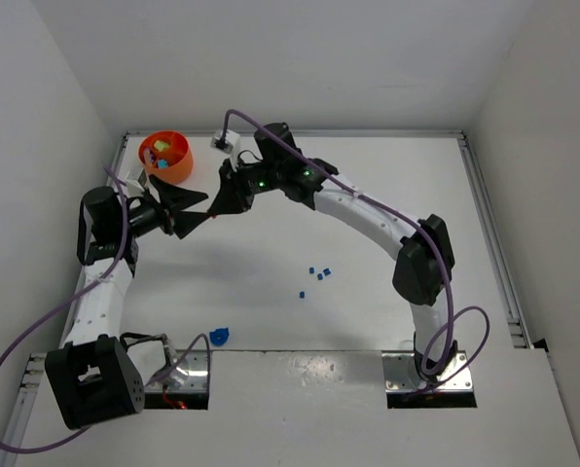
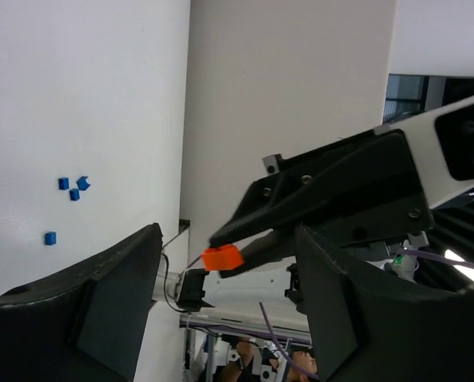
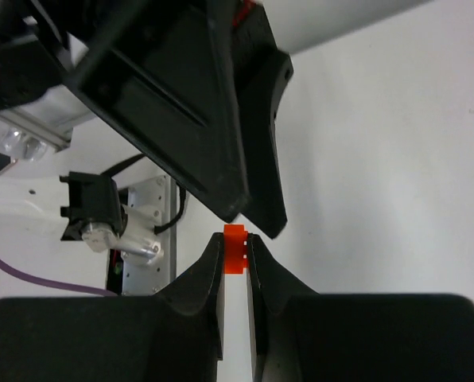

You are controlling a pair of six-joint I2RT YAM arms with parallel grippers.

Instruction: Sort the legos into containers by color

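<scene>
Above the table (image 1: 368, 292) near the orange bowl (image 1: 166, 158), we pinch an orange lego (image 2: 223, 257) in our right claw (image 3: 235, 253), our left claw (image 2: 227, 231) open, facing it

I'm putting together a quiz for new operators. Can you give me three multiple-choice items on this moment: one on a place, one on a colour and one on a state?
1. Where does the orange bowl stand?
A. Beside the left arm's base
B. Near the table's far left corner
C. At the table's middle

2. What colour is the lego between the fingers of the right gripper?
A. Blue
B. Orange
C. Lime green

3. How does the left gripper stand?
A. Open, gripping nothing
B. Shut on a lego
C. Shut on nothing

Answers:
1 B: the top view shows it by the far left corner.
2 B: both wrist views show an orange piece.
3 A: its fingers stand wide apart.
</scene>
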